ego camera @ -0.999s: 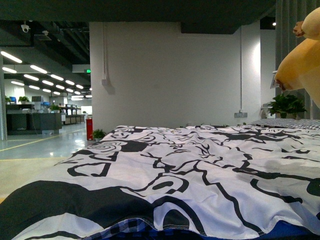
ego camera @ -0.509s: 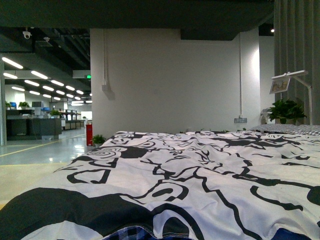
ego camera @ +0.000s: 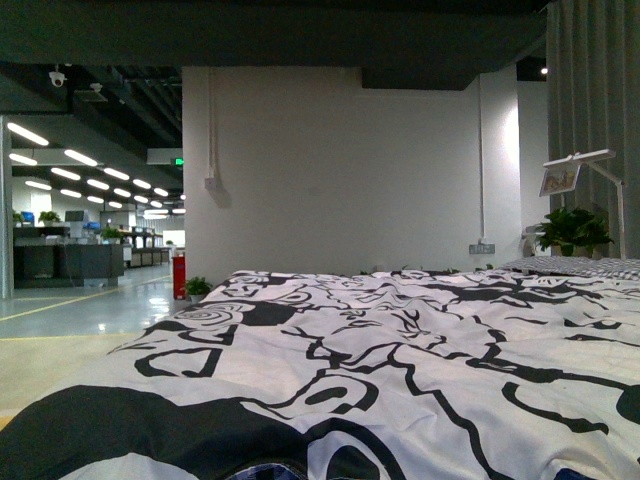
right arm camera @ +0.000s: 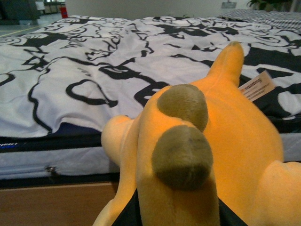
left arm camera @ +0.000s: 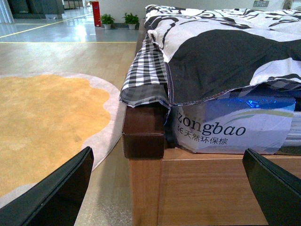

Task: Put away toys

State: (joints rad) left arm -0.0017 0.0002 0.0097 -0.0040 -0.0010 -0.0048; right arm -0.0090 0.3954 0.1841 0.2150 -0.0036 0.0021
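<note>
The toy, an orange-yellow plush animal (right arm camera: 225, 136) with two brownish rounded tips and a paper tag (right arm camera: 256, 86), fills the right wrist view. My right gripper (right arm camera: 176, 212) is shut on it, with only dark edges of its fingers showing beside the plush at the frame's bottom. The plush hangs in front of the bed's side. In the left wrist view my left gripper (left arm camera: 171, 188) stands open, its black fingers (left arm camera: 59, 193) wide apart in front of the bed's wooden corner with nothing between them. The front view shows neither gripper and no toy.
A bed with a black-and-white patterned quilt (ego camera: 400, 350) fills the front view. Its wooden frame (left arm camera: 207, 193) and dark brown corner post (left arm camera: 143, 132) face the left wrist. An orange round rug (left arm camera: 42, 122) lies on the floor. A potted plant (ego camera: 572, 230) and lamp (ego camera: 580, 160) stand at back right.
The plush animal, held high at the front view's right edge a second ago, has left that view. The view itself has shifted slightly.
</note>
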